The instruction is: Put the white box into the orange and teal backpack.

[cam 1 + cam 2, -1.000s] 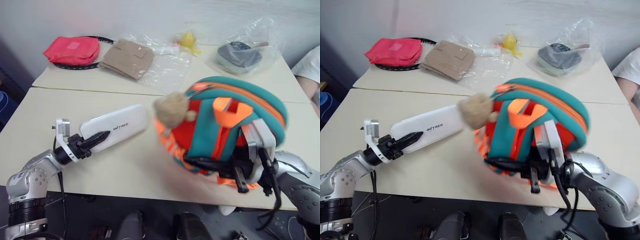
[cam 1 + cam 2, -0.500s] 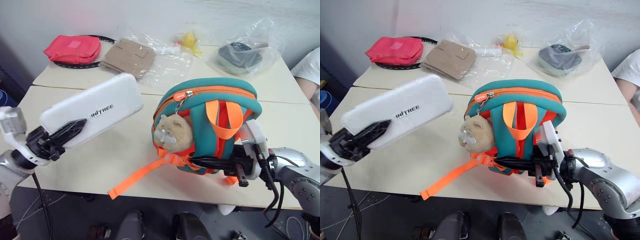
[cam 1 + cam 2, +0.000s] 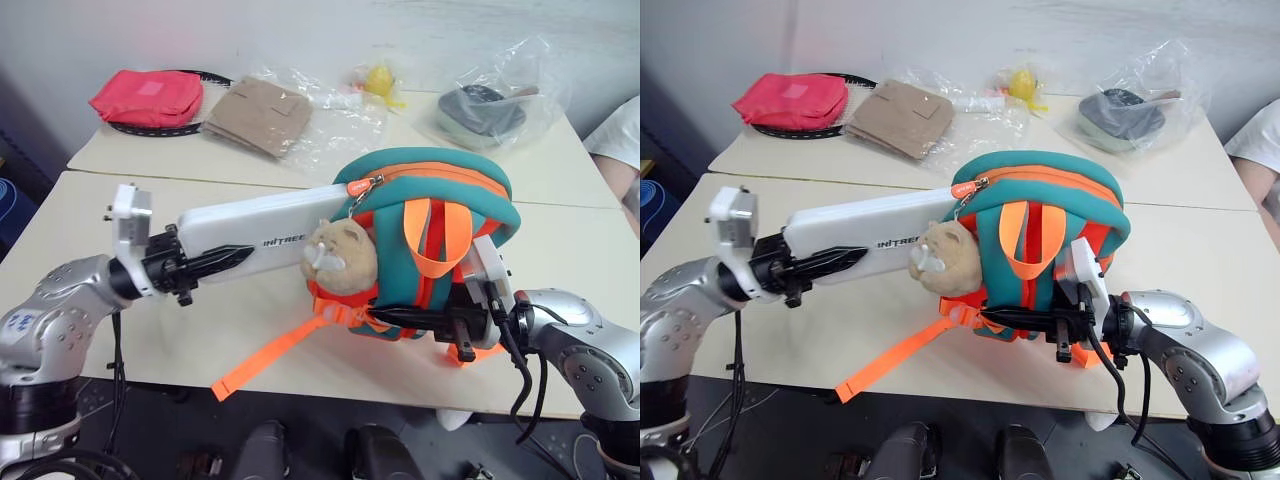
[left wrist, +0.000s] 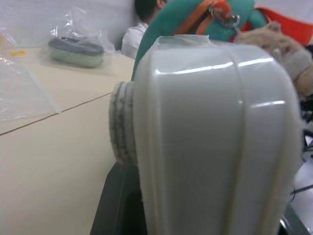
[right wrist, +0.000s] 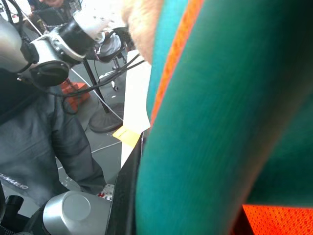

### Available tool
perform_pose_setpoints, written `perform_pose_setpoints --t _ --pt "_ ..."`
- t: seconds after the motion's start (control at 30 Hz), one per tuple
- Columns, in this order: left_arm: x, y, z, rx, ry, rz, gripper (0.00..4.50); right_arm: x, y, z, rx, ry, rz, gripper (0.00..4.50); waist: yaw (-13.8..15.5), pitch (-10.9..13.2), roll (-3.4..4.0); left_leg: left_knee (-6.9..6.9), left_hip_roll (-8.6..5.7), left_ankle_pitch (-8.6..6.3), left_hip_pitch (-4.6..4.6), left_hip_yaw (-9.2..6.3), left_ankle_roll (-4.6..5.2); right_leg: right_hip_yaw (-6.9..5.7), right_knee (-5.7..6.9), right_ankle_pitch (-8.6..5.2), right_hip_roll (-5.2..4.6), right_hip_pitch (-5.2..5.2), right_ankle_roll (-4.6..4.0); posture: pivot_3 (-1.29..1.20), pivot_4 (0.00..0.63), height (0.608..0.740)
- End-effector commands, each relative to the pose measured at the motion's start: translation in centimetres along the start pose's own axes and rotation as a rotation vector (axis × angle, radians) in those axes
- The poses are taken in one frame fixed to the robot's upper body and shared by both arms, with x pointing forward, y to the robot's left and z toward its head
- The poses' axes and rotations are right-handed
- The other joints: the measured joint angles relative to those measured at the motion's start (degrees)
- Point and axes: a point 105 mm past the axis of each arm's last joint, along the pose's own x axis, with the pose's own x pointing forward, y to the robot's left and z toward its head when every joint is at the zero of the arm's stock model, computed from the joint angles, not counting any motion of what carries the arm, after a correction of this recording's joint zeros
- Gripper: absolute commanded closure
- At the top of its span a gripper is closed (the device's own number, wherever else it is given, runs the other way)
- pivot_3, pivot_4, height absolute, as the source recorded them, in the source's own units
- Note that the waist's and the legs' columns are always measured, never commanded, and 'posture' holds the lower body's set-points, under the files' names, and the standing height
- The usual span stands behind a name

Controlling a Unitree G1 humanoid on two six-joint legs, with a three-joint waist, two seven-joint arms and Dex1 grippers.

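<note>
Two tables (image 3: 250, 330) pushed together carry the whole setup; I note things from biggest down.

Backpack (image 3: 440, 200): held up off the near table by my right gripper (image 3: 425, 322), whose fingers are pinched tight on its lower edge among the black and orange webbing. I judge it soft and floppy: it sags around the grip, one strap (image 3: 270, 352) hangs loose past the table edge, and the plush head (image 3: 340, 258) dangles in front of the opening. The zip along the teal top looks parted, though I cannot see how wide.

Box (image 3: 250, 232): in the air, roughly level, its far end touching or just under the teal rim by the zipper pull; I cannot tell whether it is inside yet. My left gripper (image 3: 215, 262) clamps its near end, fingers partly closed across the narrow width. Judgement: stiff, glossy shell, likely slippery, light enough for an end grip, but the long overhang gives leverage, so any snag on fabric could twist it in the fingers. A hold nearer the middle would be steadier; the end hold leaves more length free to slide in.

Far table: red pouch (image 3: 145, 98), tan packet (image 3: 255, 115) in clear plastic, bagged grey item (image 3: 480, 110), small yellow thing (image 3: 377, 80).
</note>
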Motion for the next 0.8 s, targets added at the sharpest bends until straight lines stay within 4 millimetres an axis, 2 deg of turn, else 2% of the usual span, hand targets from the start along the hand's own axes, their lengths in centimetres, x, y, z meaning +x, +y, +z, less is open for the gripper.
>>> perform_pose_setpoints --t 0.03,0.17,0.37,0.5,0.6,0.67,0.7,0.8 --pt "2.9 -0.5 -0.6 0.106 0.133 -0.146 3.31 0.0 0.5 0.5 -0.027 -0.001 0.026 4.5 0.48 0.0 0.0 0.02 -0.01 0.0 -0.01 0.0 0.0 0.0 0.01 0.0 0.0 0.0 0.01 0.0 0.15 0.74" --pt "6.9 -1.1 0.1 0.145 0.16 -0.312 3.31 0.3 0.4 0.6 -0.054 -0.005 0.028 4.5 1.06 0.0 0.0 0.06 -0.06 0.01 -0.03 0.0 0.02 -0.01 0.06 0.01 0.0 -0.01 0.02 0.0 0.15 0.74" --pt "14.3 0.1 0.2 0.232 0.18 -0.361 3.31 0.8 0.5 1.5 -0.057 -0.058 0.015 4.5 1.19 0.01 -0.02 0.14 -0.07 0.04 -0.2 -0.01 0.03 -0.05 0.18 0.04 0.08 -0.07 0.08 0.0 0.15 0.74" --pt "17.2 -0.5 -0.3 0.217 0.179 -0.386 3.31 0.8 0.9 0.9 -0.063 -0.029 0.009 4.5 1.06 0.02 -0.02 0.11 -0.07 0.05 -0.22 0.01 0.04 -0.05 0.17 0.05 0.09 -0.11 0.1 0.0 0.15 0.74" --pt "17.9 -0.2 -0.4 0.241 0.136 -0.341 2.27 0.9 1.0 0.6 -0.068 -0.024 -0.003 4.5 1.07 0.02 -0.02 0.11 -0.05 0.08 -0.2 -0.01 -0.02 -0.06 0.2 0.05 0.11 -0.1 0.1 0.0 0.15 0.74" --pt "17.3 0.3 -0.1 0.23 0.103 -0.317 1.7 0.9 1.0 0.6 -0.07 -0.027 -0.01 4.5 1.08 0.02 -0.02 0.15 -0.05 0.14 -0.2 -0.01 -0.01 -0.06 0.19 0.05 0.09 -0.09 0.1 0.0 0.15 0.74" --pt "16.4 0.3 0.1 0.222 0.084 -0.331 1.42 0.9 1.0 0.5 -0.07 -0.028 -0.014 4.5 1.04 0.02 -0.02 0.19 -0.05 0.15 -0.19 -0.02 -0.01 -0.06 0.18 0.05 0.07 -0.09 0.1 0.0 0.15 0.74" --pt "12.0 1.5 0.7 0.223 0.073 -0.299 0.66 0.9 1.0 0.5 -0.068 -0.036 -0.033 4.5 0.35 0.02 -0.02 0.14 -0.02 0.2 -0.14 -0.01 -0.08 -0.03 0.18 0.05 0.09 -0.1 0.1 0.0 0.15 0.74"
